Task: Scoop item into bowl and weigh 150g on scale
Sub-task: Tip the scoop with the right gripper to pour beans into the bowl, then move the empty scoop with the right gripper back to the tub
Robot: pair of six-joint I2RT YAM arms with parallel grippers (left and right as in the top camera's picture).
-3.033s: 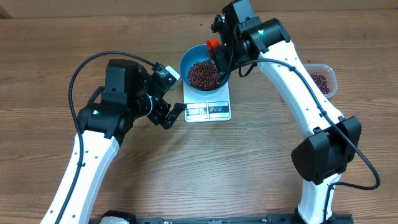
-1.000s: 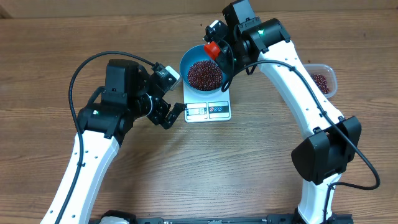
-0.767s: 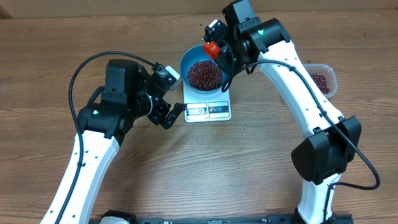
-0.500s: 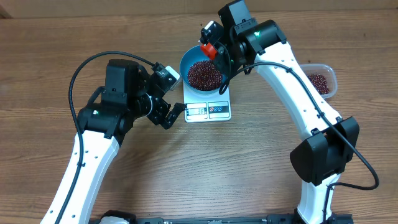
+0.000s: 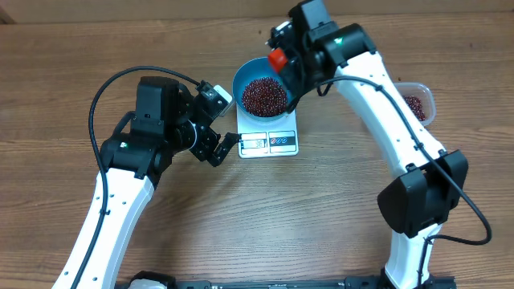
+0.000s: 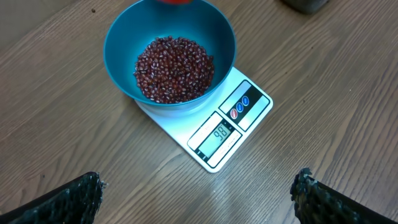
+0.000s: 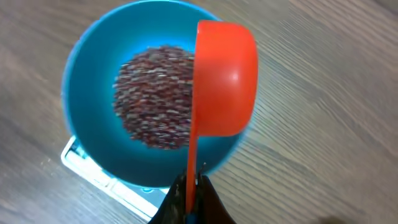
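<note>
- My left arm is held bent well above the table; the left gripper (image 5: 220, 150) stands wide apart.
- My right arm arches high; the right gripper (image 7: 193, 186) pinches the orange scoop (image 7: 227, 78) by its handle.

place: robotics lab bench | signs: white robot arm (image 5: 112, 209) pair, black cable (image 5: 128, 71), wood-grain table (image 5: 321, 225)

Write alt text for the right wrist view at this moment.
The right gripper holds an orange scoop by its thin handle, the cup over one side of a blue bowl. The bowl holds a heap of red-brown beans and sits on a white scale, only a corner showing, on a wooden table.
</note>
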